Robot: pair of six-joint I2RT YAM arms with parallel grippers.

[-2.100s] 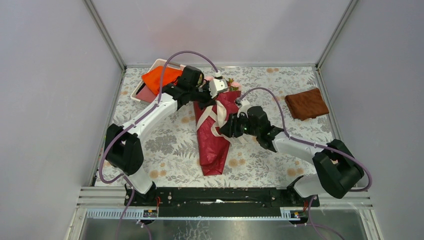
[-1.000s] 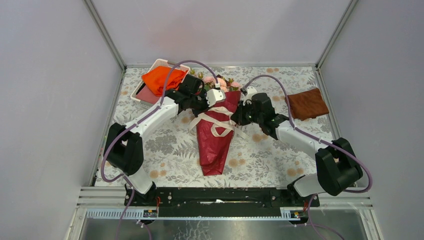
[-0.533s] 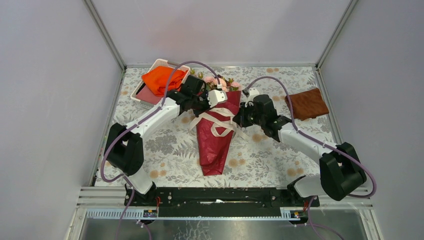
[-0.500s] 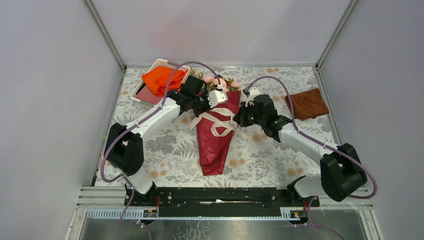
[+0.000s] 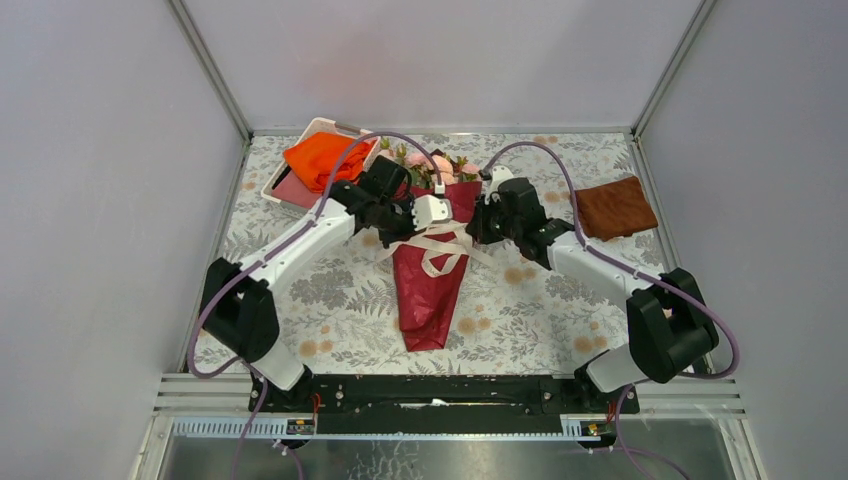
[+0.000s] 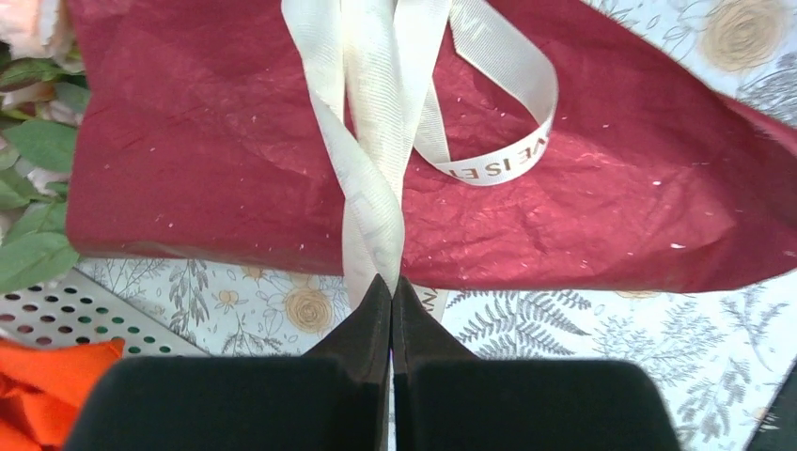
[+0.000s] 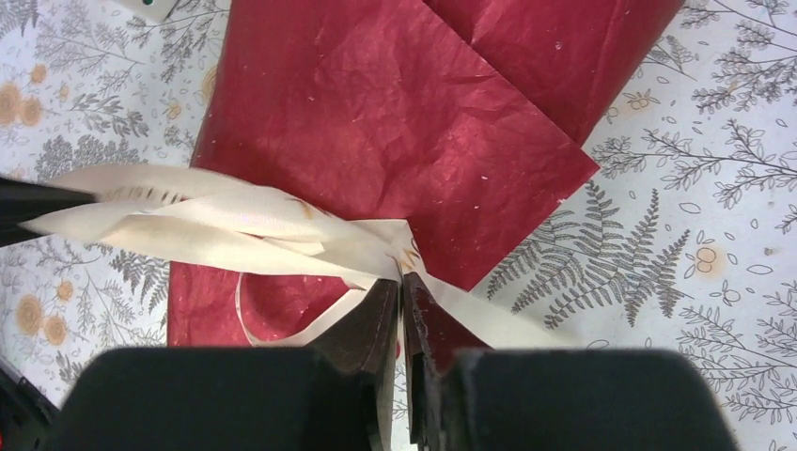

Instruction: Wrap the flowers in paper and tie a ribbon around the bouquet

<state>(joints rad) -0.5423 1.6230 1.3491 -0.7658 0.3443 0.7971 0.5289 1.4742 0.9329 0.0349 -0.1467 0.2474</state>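
One ribbon (image 6: 376,141) pinched, left hand (image 6: 390,282), right hand (image 7: 402,282)

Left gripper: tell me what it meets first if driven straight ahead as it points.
Already shut on the narrow cream-white ribbon, the left gripper would likely run next into the crinkly dark red paper sheet lying just ahead, though depth is unclear.
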